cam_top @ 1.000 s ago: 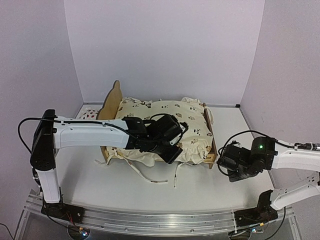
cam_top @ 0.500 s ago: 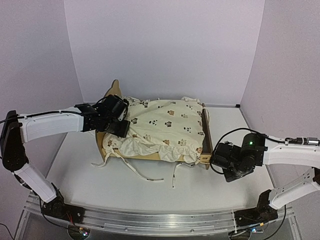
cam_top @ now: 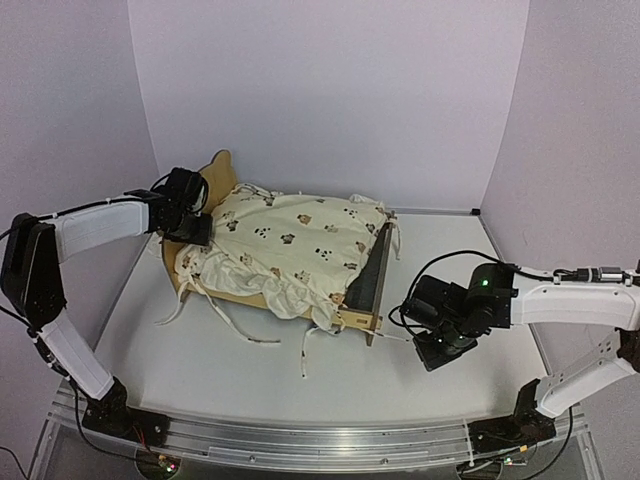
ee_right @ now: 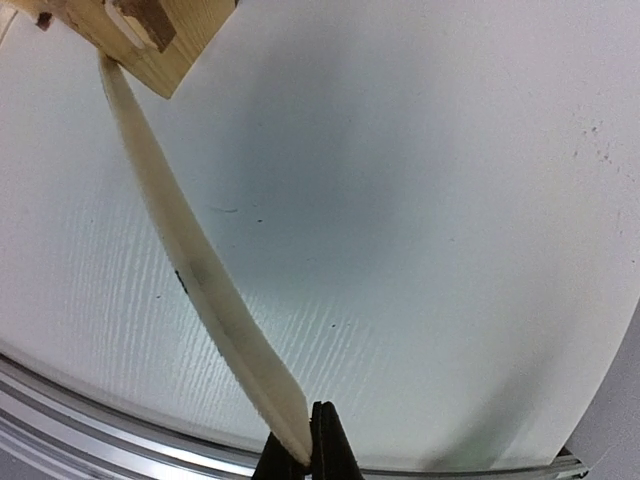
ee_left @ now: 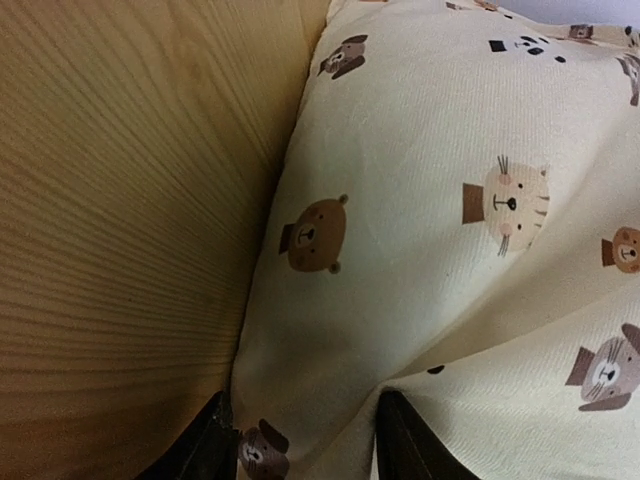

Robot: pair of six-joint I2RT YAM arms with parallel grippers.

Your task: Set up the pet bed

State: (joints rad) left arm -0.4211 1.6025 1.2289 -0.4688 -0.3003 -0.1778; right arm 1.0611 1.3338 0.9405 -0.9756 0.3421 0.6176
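Bed-making on the white table: my right claw is pinched tight on the end of a cream tie strap. The strap runs up and away from its tips in a slight bow to a wooden corner of the pet bed. The bed lies just to the left of that claw, turned at an angle. A dark grey panel shows at the end nearest the claw.

My left claw is at the bed's other end, close against the scalloped headboard. In the wrist view there is bare wood to its left, and the cream animal-print cover ahead and to its right. Its jaws stand partly apart with a bulge of the cover between them; whether they have a hold on the cloth I cannot tell. The cover spreads away from this claw over the frame, its ruffled edge hanging over the near rail. Loose ties trail on the table, nearer my bases than this claw.
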